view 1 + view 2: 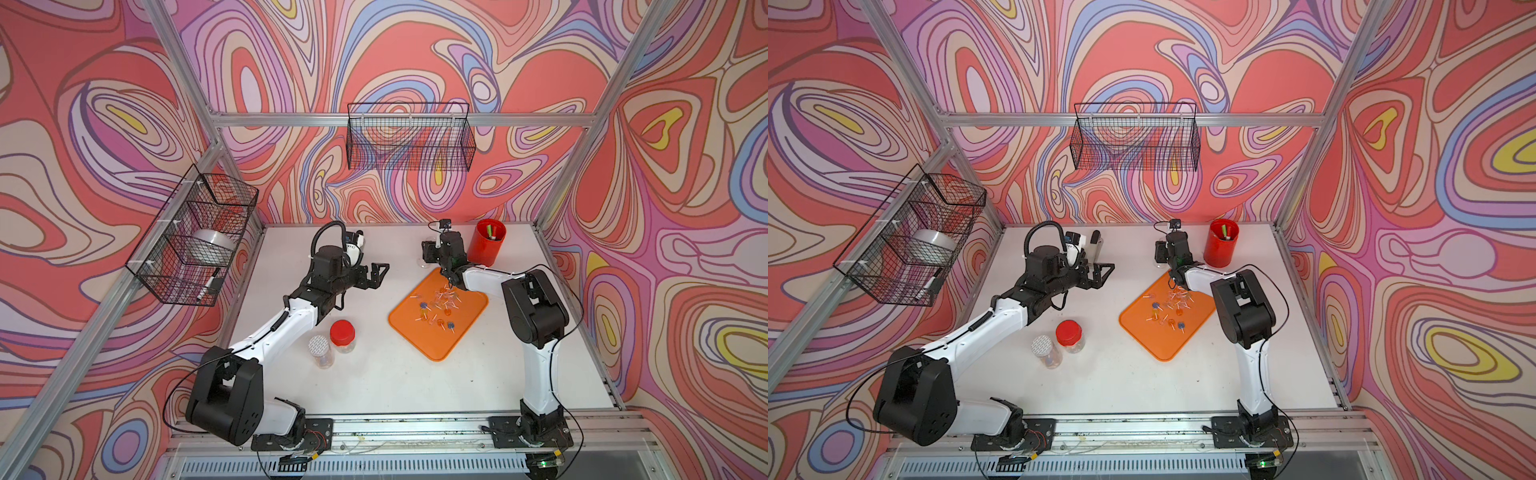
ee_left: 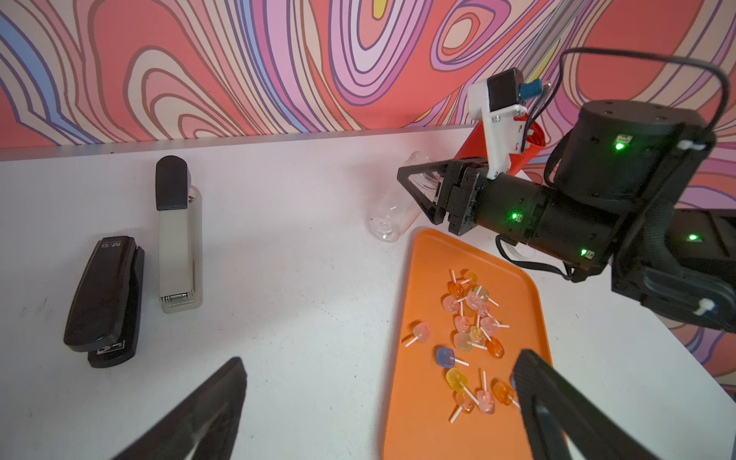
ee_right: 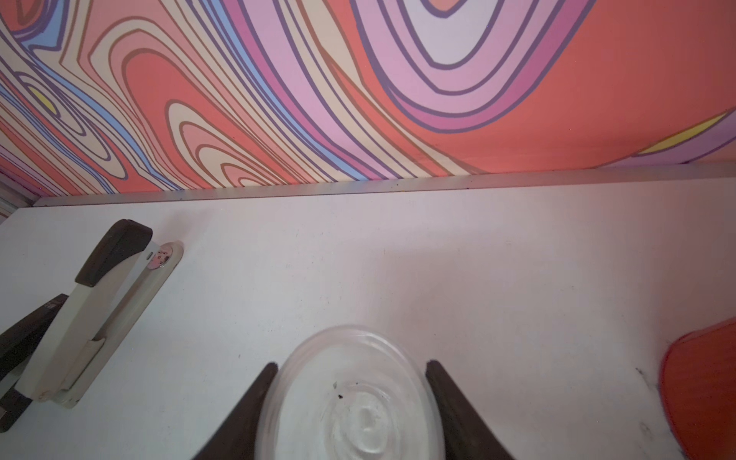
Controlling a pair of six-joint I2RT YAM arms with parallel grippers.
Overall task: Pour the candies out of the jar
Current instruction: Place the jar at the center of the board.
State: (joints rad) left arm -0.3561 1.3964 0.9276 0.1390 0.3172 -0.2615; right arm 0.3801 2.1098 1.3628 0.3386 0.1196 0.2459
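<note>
Right claw (image 3: 352, 366) grips the clear jar (image 2: 394, 215); the candies (image 2: 472, 330) lie on the orange tray (image 2: 422, 418).
The jar sits tilted between the dark fingers, beside the tray's far corner, and looks empty (whether it touches the white surface (image 1: 395, 382) I cannot tell). The little lollipops are scattered over the tray's middle in both top views, some overlapping, none off its rim. The left claw (image 2: 380, 362) stands wide open with nothing in it, one finger over the bare surface and one over the tray's edge. A black stapler (image 2: 105, 294) and a white stapler (image 2: 179, 239) lie side by side near the back wall. Two lidded jars, a red-lidded jar (image 1: 343, 332) and a white-lidded jar (image 1: 319, 345), stand touching beside the left arm.
</note>
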